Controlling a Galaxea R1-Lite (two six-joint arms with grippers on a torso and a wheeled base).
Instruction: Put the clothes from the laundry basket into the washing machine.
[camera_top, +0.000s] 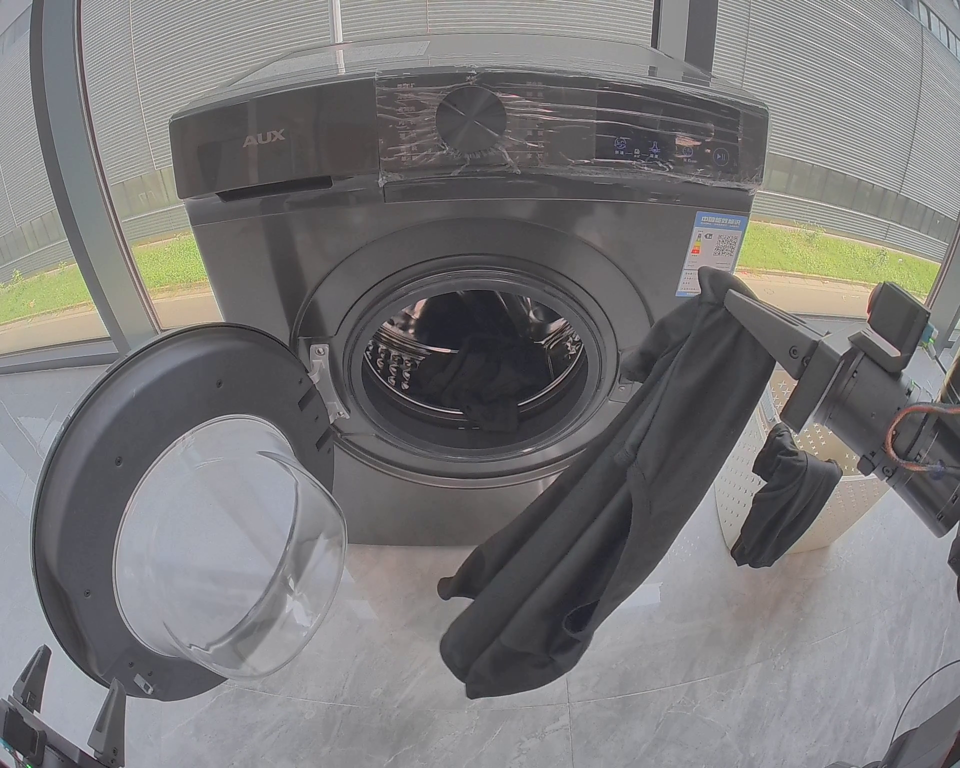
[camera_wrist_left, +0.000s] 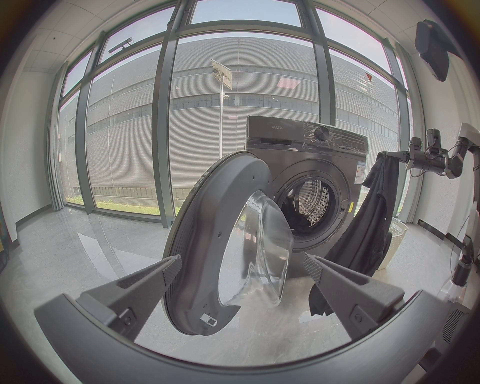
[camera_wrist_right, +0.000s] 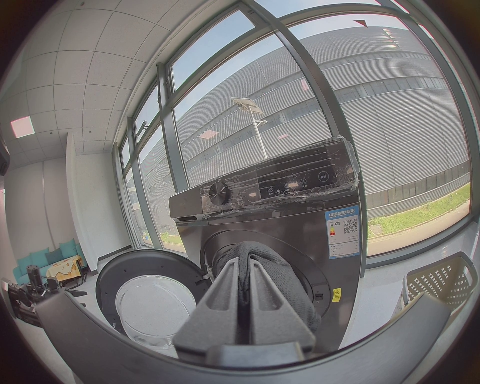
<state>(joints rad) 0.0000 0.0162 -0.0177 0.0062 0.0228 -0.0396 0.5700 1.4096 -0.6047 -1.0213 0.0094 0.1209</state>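
Right gripper clamped tight on the top fold of a long dark grey cloth garment. In the right wrist view we see the fabric bunched between its closed fingers. The garment hangs straight down from the gripper, its loose end low over the pale grey tiled floor; we cannot tell whether it clears it.

Just below and behind the gripper stands the white perforated plastic laundry basket, with a second dark garment draped over its rim. To the gripper's left, a little lower, is the open drum mouth of the dark grey front-loading washing machine. Dark clothing already lies inside. The round glass-windowed door is swung fully aside, far to the gripper's left. Left gripper sits low by that door, spread wide, holding nothing.

Step in hand, as we judge it: carrying the garment across to the drum. To do it well we would:
- keep the grasp high so the trailing end lifts over the door seal
- lead the gripper well into the opening before letting go
- watch that the tail doesn't drape over the lip or snag the hinge

The basket garment is left to fetch after.
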